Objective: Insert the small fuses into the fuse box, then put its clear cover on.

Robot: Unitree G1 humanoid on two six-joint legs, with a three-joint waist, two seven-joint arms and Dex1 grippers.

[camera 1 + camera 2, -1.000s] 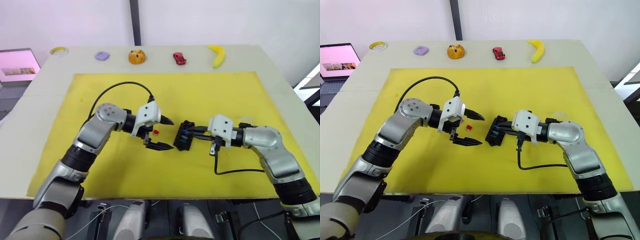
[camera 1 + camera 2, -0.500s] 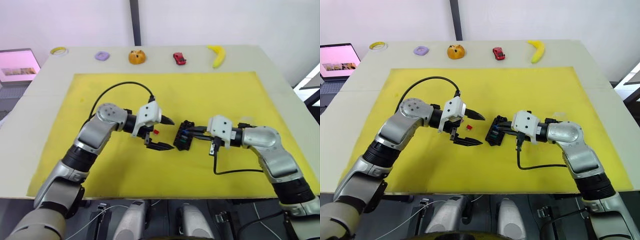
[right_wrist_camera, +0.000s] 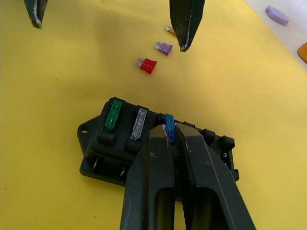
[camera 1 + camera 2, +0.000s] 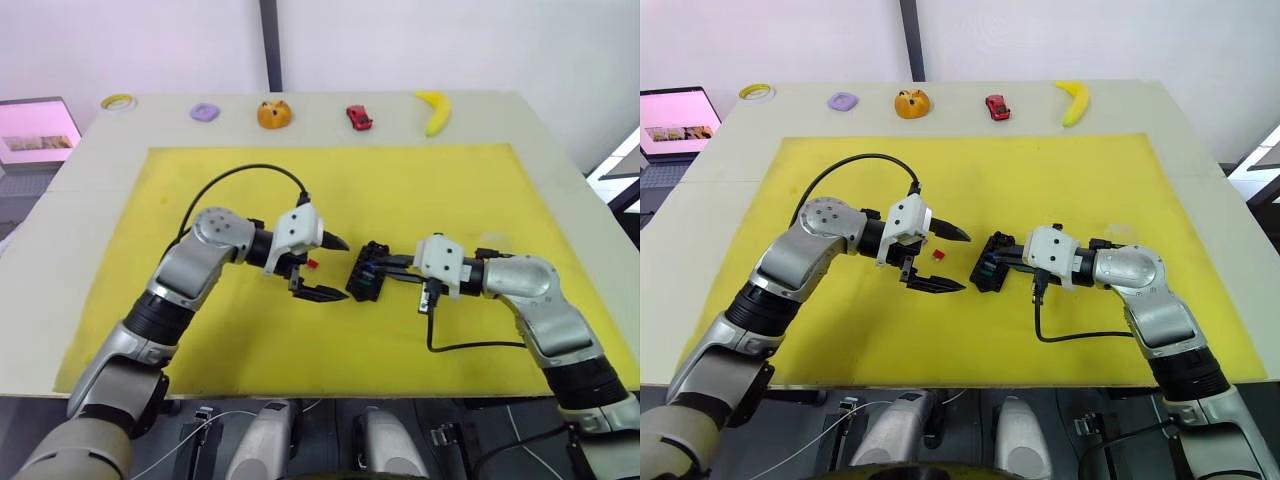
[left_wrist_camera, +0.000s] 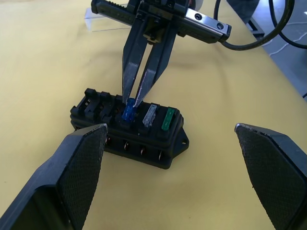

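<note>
Centrally on the yellow mat (image 4: pixel 420 190), the small black rectangular fuse box (image 5: pixel 129 129) carries three upright fuses in one row: a green fuse (image 5: pixel 168 120) nearest its mounting ear, a grey translucent fuse (image 5: pixel 150 115) next, and a blue fuse (image 5: pixel 128 109) third. The right gripper (image 5: pixel 135 99) has its two thin fingers closed onto the top of the blue fuse. Against the picture a second ago, box and both arms sit almost unchanged; the right forearm looks a shade lower.

Just beside the box, the left gripper (image 4: pixel 335 268) hangs with its fingers spread wide, gripping nothing, its tips near the box's left end. A loose red fuse (image 3: pixel 147 65) lies on the mat between those fingers, and the right wrist view adds a purple fuse (image 3: pixel 164 47) and an orange-brown one (image 3: pixel 170 29) beyond it.

The left wrist view shows a clear rectangular plastic cover (image 5: pixel 109 22) lying flat behind the right gripper.

Bare mat lies open on every side. Along the far tabletop (image 4: pixel 560 150) edge stand a tape ring (image 4: pixel 118 101), a purple block (image 4: pixel 205 111), an orange bun-like toy (image 4: pixel 273 113), a red toy car (image 4: pixel 359 116) and a banana (image 4: pixel 436 108), well apart from the work.
</note>
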